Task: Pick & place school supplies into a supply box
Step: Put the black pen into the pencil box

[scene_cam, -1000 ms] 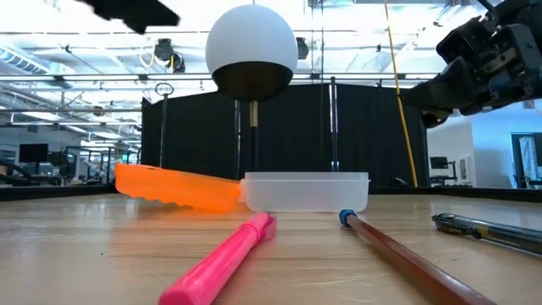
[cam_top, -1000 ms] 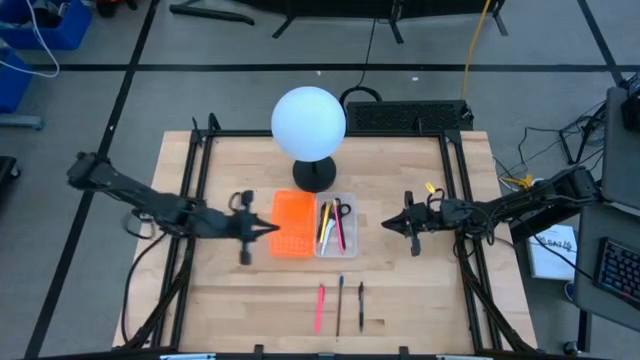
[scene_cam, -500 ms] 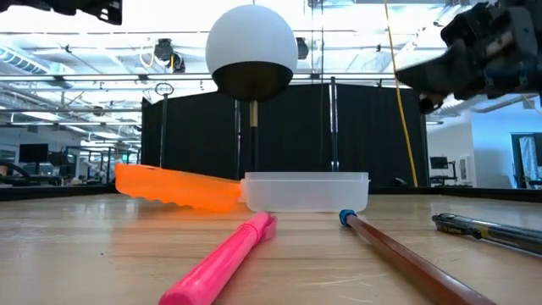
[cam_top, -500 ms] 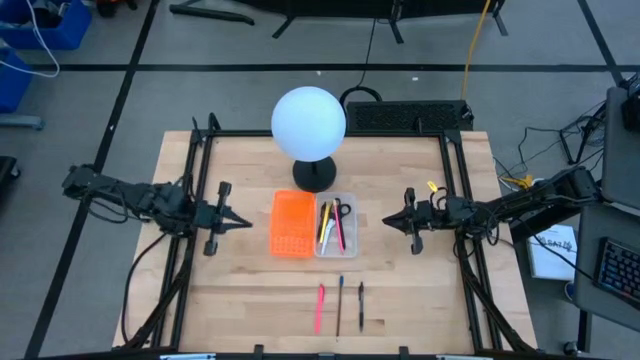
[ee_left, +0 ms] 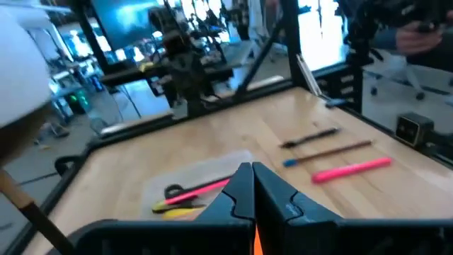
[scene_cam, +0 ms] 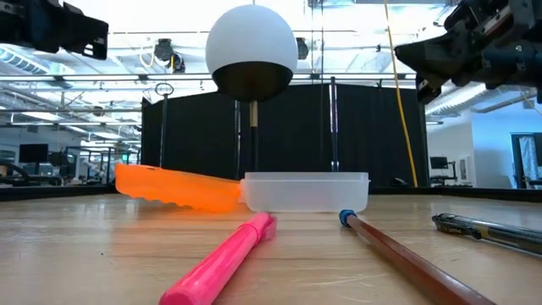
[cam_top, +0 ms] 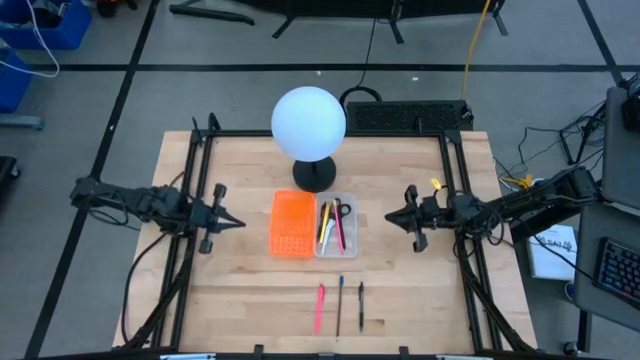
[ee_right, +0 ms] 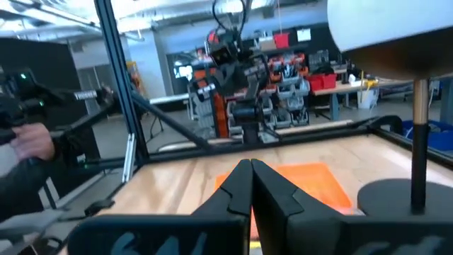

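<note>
The supply box sits mid-table: an orange perforated half (cam_top: pixel 292 224) joined to a clear tray (cam_top: pixel 348 240). In the tray lie black-handled scissors (cam_top: pixel 342 209), a pink pen (cam_top: pixel 339 230) and a yellow pen (cam_top: pixel 326 230). Nearer the table's front edge a pink pen (cam_top: pixel 320 305), a thin pencil (cam_top: pixel 340 303) and a dark pen (cam_top: pixel 361 305) lie flat side by side. My left gripper (cam_top: pixel 236 222) hovers shut, left of the orange half. My right gripper (cam_top: pixel 390 219) hovers shut, right of the tray. Both point at the box.
A white globe lamp (cam_top: pixel 308 122) stands on its dark base (cam_top: pixel 314 175) just behind the box. Black frame rails (cam_top: pixel 196 200) run along the table's left and right sides. Bare wood lies between each gripper and the box, and around the three loose pens.
My left gripper has drawn back from the orange half toward the table's left edge, staying shut. The box and pens have stayed in place.
</note>
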`<state>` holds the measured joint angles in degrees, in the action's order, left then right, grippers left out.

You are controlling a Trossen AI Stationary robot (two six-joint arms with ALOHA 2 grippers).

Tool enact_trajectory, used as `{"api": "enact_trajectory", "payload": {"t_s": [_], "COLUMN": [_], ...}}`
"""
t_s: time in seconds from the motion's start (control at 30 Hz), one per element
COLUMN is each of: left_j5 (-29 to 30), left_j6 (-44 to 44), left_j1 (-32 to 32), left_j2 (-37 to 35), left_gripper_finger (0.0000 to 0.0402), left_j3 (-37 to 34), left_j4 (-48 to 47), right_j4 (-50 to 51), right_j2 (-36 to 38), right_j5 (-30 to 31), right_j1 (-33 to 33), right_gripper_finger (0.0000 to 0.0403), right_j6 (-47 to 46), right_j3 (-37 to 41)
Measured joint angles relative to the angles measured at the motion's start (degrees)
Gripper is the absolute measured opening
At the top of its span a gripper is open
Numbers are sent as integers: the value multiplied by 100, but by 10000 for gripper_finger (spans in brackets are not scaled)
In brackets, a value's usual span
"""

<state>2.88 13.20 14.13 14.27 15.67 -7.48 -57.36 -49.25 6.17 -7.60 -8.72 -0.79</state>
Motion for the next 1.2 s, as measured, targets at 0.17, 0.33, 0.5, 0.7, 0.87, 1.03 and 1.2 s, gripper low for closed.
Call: {"api": "enact_trajectory", "payload": {"t_s": [0.17, 0.33, 0.5, 0.7, 0.87, 1.03, 1.2], "left_j5": [495, 1904, 3017, 3475, 3470, 3468, 3471], "left_j6": [44, -55, 15, 114, 107, -29, 19], "left_j1": [2, 2, 2, 2, 2, 2, 2], "left_j2": [-344, -357, -339, -338, -338, -338, -338], "left_gripper_finger": [3, 7, 18, 6, 12, 34, 31], "left_j3": [-115, -119, -119, -119, -119, -119, -119], "left_j4": [187, 161, 120, 126, 140, 140, 135], "right_j4": [114, 2504, 5633, 7357, 8495, 10255, 11217], "right_j2": [4, -218, -1239, -3136, -4641, -5978, -6795], "right_j5": [7, 674, 1654, 1824, 1905, 1606, 500], "right_j1": [-15, -477, -1201, -1999, -2422, -2608, -2602], "right_gripper_finger": [0, 0, 0, 0, 0, 0, 0], "right_j6": [63, 17, -934, -2628, -4119, -6195, -8044], "right_j3": [-328, -2037, -4226, -6702, -8590, -9990, -10470]}}
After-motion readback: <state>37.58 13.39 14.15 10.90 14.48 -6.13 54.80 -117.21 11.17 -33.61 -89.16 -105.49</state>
